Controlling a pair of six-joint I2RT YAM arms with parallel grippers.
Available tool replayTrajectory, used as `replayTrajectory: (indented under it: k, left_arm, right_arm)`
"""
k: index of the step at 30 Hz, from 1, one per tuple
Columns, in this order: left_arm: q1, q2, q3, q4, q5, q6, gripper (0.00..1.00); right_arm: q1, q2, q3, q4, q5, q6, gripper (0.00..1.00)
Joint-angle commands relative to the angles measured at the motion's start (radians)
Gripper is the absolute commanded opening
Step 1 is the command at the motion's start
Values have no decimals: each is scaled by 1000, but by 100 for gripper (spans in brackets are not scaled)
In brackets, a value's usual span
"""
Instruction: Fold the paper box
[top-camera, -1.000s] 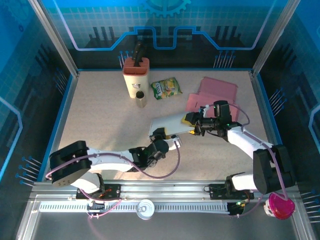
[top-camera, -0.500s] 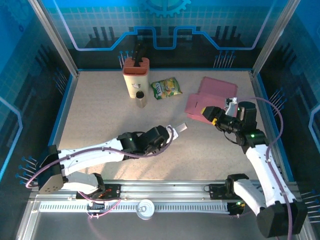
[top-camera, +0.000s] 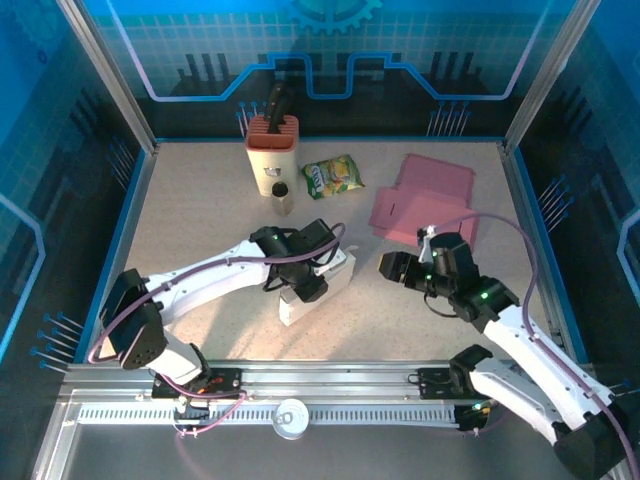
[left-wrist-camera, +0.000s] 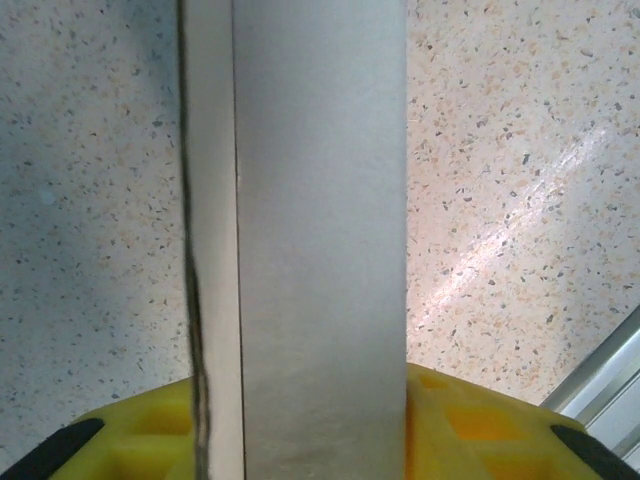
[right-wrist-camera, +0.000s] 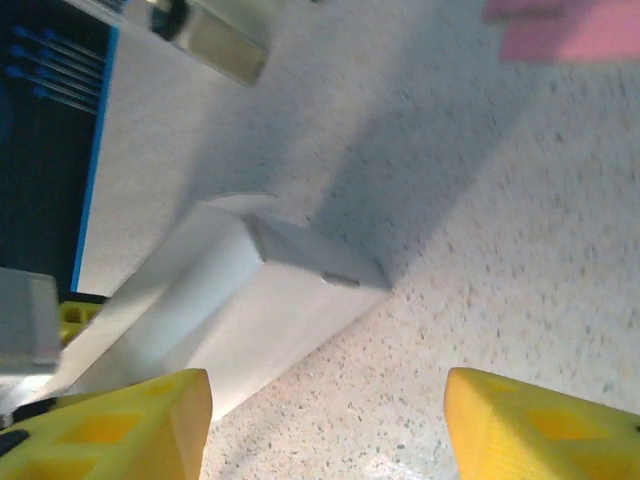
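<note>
My left claw (left-wrist-camera: 305, 420) is closed on the paper box (left-wrist-camera: 320, 200). In the left wrist view its yellow fingers (left-wrist-camera: 480, 425) press against the two long sides of the box, one on each side. The box is white, matt, smooth cardboard, long and flat-faced like a bar. Its edges are straight, and one thin dark seam runs along its length near the left side.

From above, the box lies slanted in the middle of the table (top-camera: 200, 230), one end toward the near edge and the other toward the far right. I cannot tell whether it rests on the table or is a little raised.

My right claw (right-wrist-camera: 328, 430) stands wide, with nothing between its blocky yellow plastic tips. It is near the right end of the box, apart from it. The right wrist view shows that end not fully closed, with a flap sticking out.

The table top is pale beige with fine dark and orange speckles, like polished stone, and it has a slight shine.

At the far right a pink sheet (top-camera: 425, 198) lies flat. At the far side stand a beige knife block (top-camera: 272, 150), a small jar (top-camera: 281, 198) with a dark lid, and a crinkled green-yellow snack bag (top-camera: 333, 176).
</note>
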Motion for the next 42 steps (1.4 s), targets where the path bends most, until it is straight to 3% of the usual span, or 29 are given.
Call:
replayTrajectory:
  k: [1, 4, 7, 15, 20, 25, 38, 42]
  left_arm:
    - [18, 31, 46, -75, 86, 28, 38]
    - [27, 53, 58, -81, 87, 69, 37]
    - [31, 60, 54, -77, 73, 112, 34]
    - [48, 25, 17, -32, 56, 203, 29]
    - [53, 31, 14, -33, 95, 269, 27]
    - [63, 29, 21, -61, 175, 348, 28]
    - [94, 57, 34, -96, 227, 413, 27]
    - [93, 61, 37, -95, 222, 412, 27]
  right_arm:
    - [89, 13, -26, 49, 159, 221, 62]
    - [118, 53, -11, 102, 196, 249, 61]
    - [96, 107, 39, 133, 173, 146, 61]
    - [-123, 210, 53, 281, -283, -299, 51]
    - [-150, 222, 68, 253, -389, -517, 45]
    - [-147, 222, 49, 262, -412, -704, 45]
    - [-67, 303, 79, 231, -334, -813, 51]
    - [-56, 332, 103, 203, -364, -820, 47]
